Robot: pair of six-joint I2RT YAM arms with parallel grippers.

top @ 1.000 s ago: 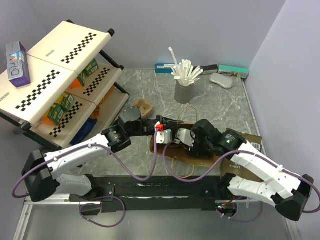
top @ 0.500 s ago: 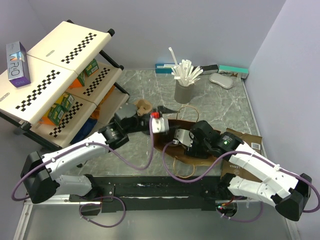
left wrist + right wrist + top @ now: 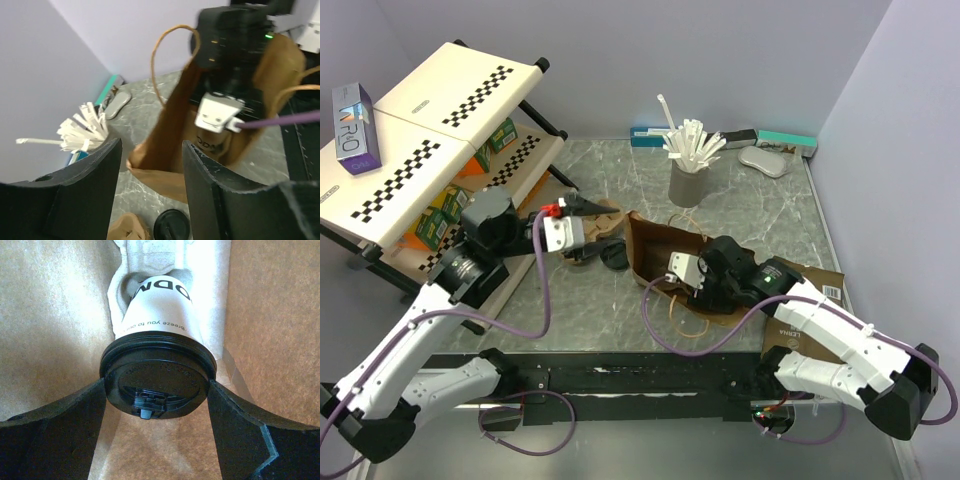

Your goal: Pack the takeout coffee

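Left arm is raised with the elbow bent, wrist over the table's left-centre. The left gripper (image 3: 584, 227) points right toward the brown paper bag (image 3: 650, 245), claw spread, nothing in it. The pulp carrier (image 3: 606, 213) is just beside its tips. A spare black lid (image 3: 614, 255) lies on the table between that gripper and the bag.

Right arm stretches low from the near-right corner, wrist pushed into the bag mouth, right gripper (image 3: 672, 270) inside. The takeout coffee (image 3: 160, 320) is in the bag, lid on, between the fingers (image 3: 55, 440), which sit against the lid rim on both sides, pinching it.

Top view gives both arm poses and the bag mouth facing up; the cup is hidden under the right wrist. Only the right wrist view shows the lidded cup and the grip. It has brown bag walls all round and pale crumpled material at the cup base; can't tell what. Left wrist view looks into the bag mouth: the right wrist fills it, with some cup lettering below. The cup of sticks (image 3: 85, 132) is off to the left, blurred.
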